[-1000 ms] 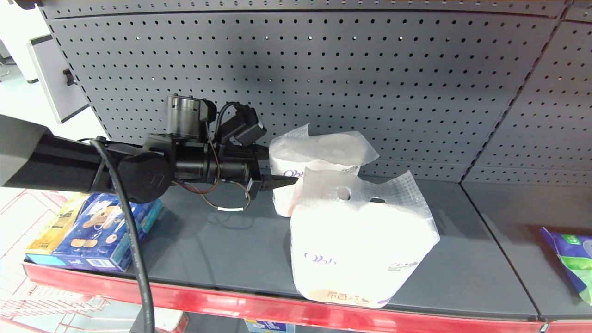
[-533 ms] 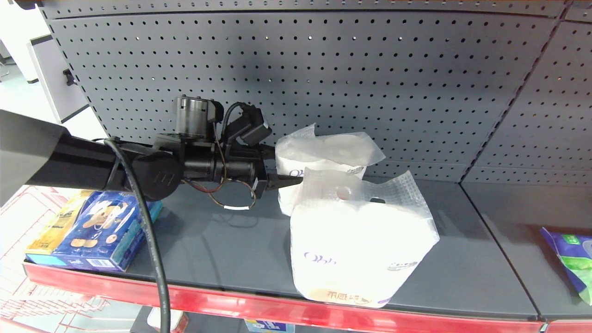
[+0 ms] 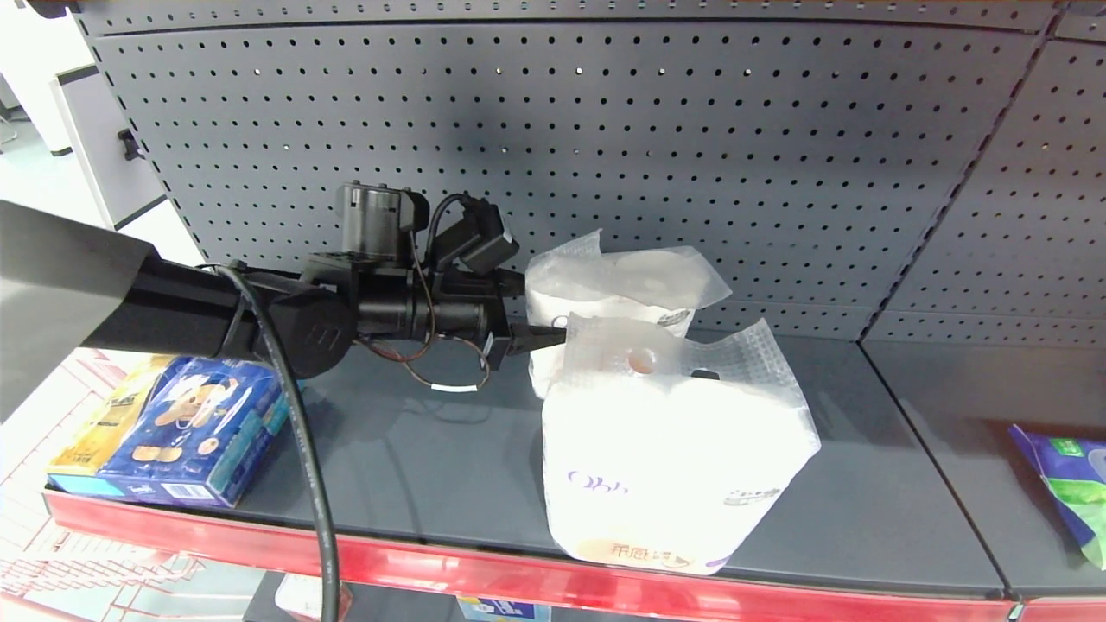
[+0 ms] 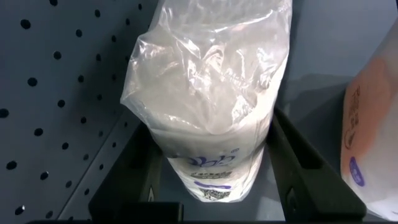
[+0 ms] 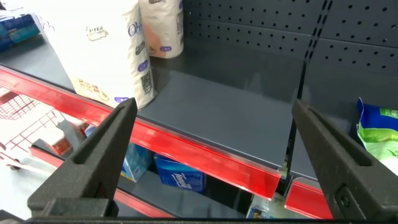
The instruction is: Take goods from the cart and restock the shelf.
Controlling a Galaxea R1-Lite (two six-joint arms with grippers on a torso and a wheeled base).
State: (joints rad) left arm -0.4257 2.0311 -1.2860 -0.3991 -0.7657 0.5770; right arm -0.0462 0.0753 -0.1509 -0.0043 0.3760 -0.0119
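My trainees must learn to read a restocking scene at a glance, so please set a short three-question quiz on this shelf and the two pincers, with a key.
1. True or false: the right pincer is shut on a tissue pack.
2. What does the left pincer hold between its fingers? A. a bottle B. the rear tissue pack C. a can
3. Fill in: of the two white packs, the ____ one stands nearest the red edge of the shelf.
Key: 1 false, it stands open and holds nothing; 2 B; 3 front, the front tissue pack.
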